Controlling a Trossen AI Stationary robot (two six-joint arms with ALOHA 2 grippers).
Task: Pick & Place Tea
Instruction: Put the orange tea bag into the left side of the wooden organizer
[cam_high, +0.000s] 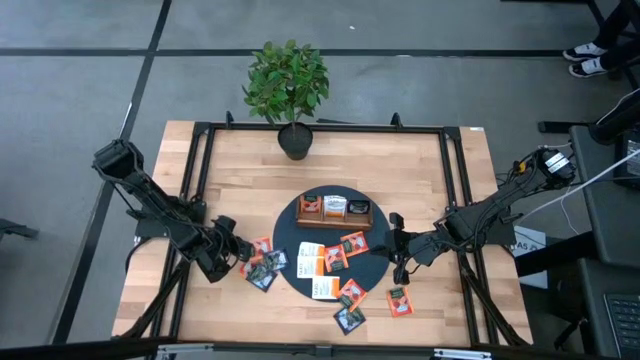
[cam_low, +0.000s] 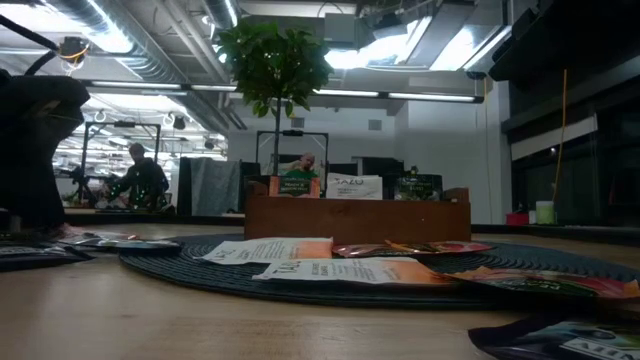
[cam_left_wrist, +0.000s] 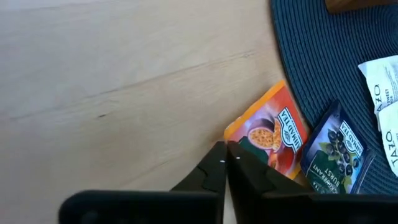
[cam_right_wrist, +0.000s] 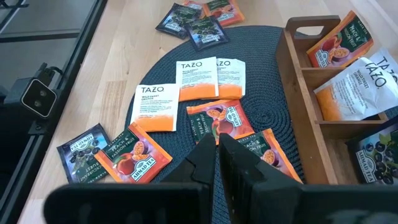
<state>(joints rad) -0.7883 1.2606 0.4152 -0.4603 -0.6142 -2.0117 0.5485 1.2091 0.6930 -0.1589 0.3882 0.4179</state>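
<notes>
On the left side of the wooden table (cam_high: 420, 165), the left gripper (cam_high: 238, 252) is seen low at the left edge of the round dark placemat (cam_high: 290, 215). Its fingers are pressed together at the near corner of an orange passion-fruit sachet (cam_left_wrist: 270, 134); whether that corner is actually pinched cannot be told. A dark blackcurrant sachet (cam_left_wrist: 333, 152) lies just beside it, overlapping the mat's edge.

The step in hand is judged to be the pick of this orange sachet. A thin foil corner is easily lost, so the hold should be confirmed by a slow, straight lift, and the neighbouring dark sachet should not be dragged along.

The orange sachet lies flat, turned diagonally to the table's edges, one corner aimed at the closed fingertips and its printed lettering running along the opposite diagonal. Being nearly square, little long axis is offered.

Further right, more sachets are scattered on and around the mat, and the wooden tray (cam_high: 335, 222) at the mat's far side already holds several. At the mat's right edge, the right gripper (cam_high: 398, 252) waits with fingers clenched on nothing.
</notes>
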